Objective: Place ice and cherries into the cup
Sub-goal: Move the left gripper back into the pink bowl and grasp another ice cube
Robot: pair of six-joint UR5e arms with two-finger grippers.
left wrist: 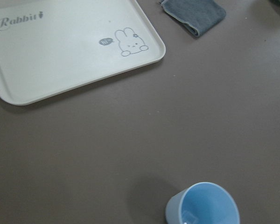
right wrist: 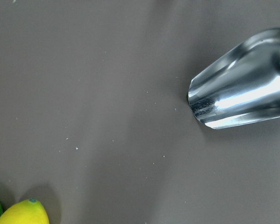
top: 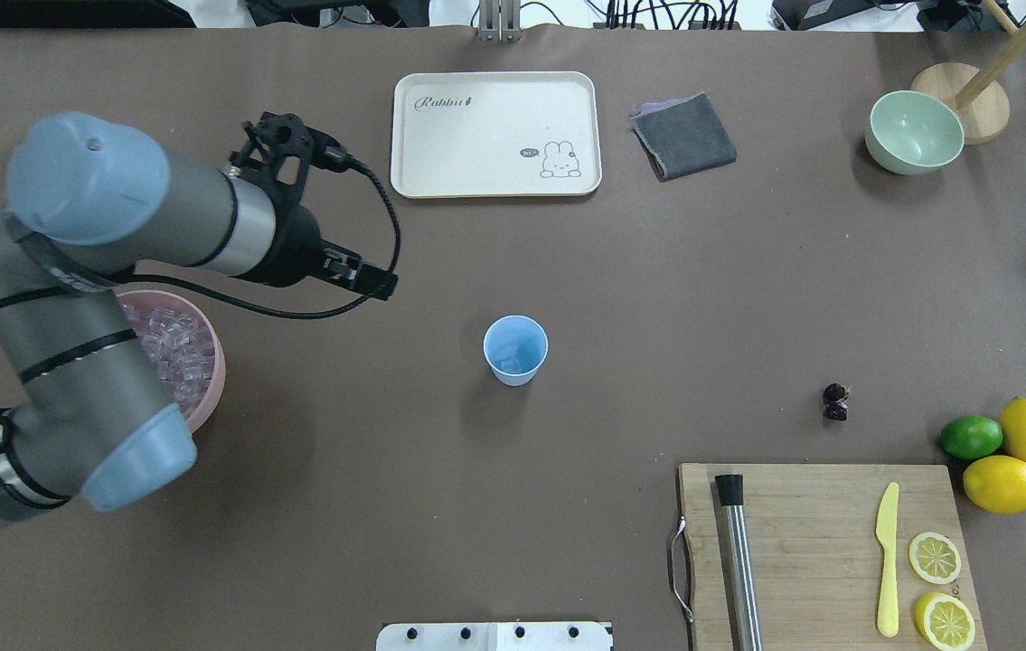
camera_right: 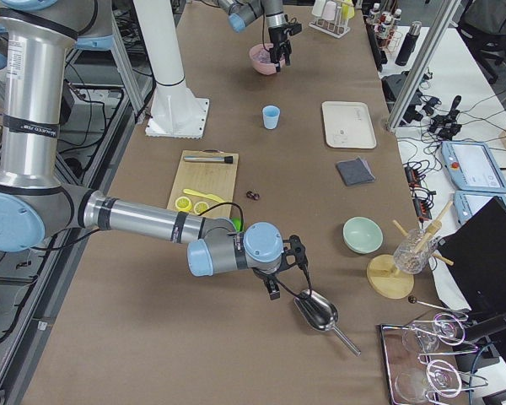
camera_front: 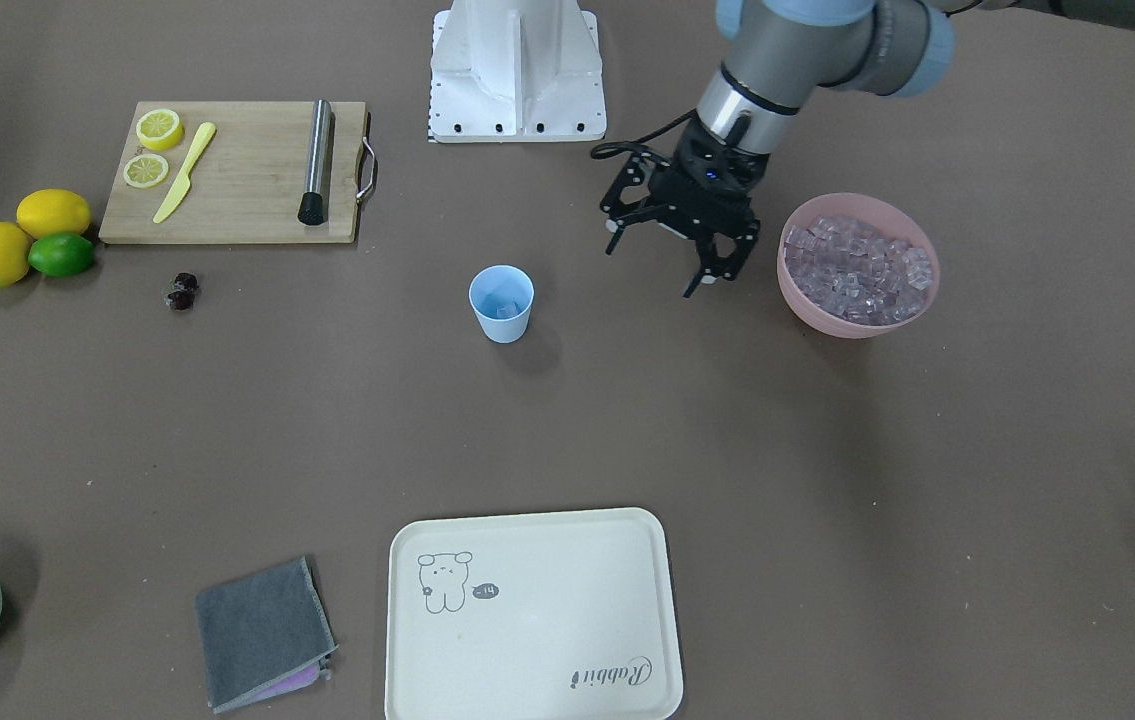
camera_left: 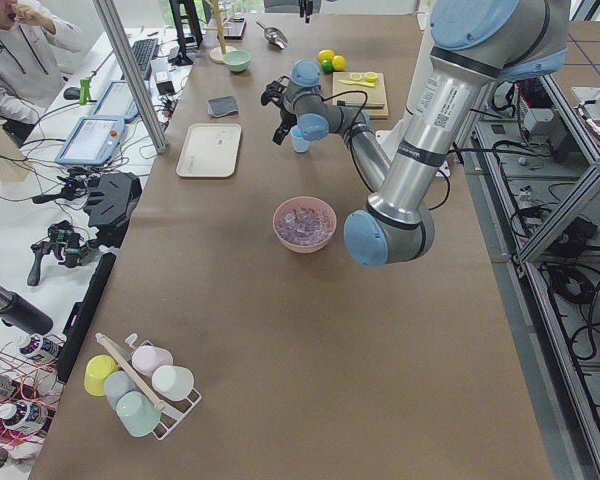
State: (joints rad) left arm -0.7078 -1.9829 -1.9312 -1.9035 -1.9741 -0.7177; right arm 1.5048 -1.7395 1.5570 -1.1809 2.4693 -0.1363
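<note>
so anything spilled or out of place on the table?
Nothing stands out. The cup is upright, the ice sits in the pink bowl with none spilled, and the cherries lie on the table by the cutting board.

The cup (camera_front: pixel 501 318) is light blue, the cherries (camera_front: pixel 181 291) dark red, the ice (camera_front: pixel 857 265) pinkish, its bowl (camera_front: pixel 832 322) pink.

metal scoop (right wrist: pixel 245 91): right edge, open mouth facing left | lemon (right wrist: pixel 22 213): bottom-left corner | table (right wrist: pixel 107 84): brown
</note>
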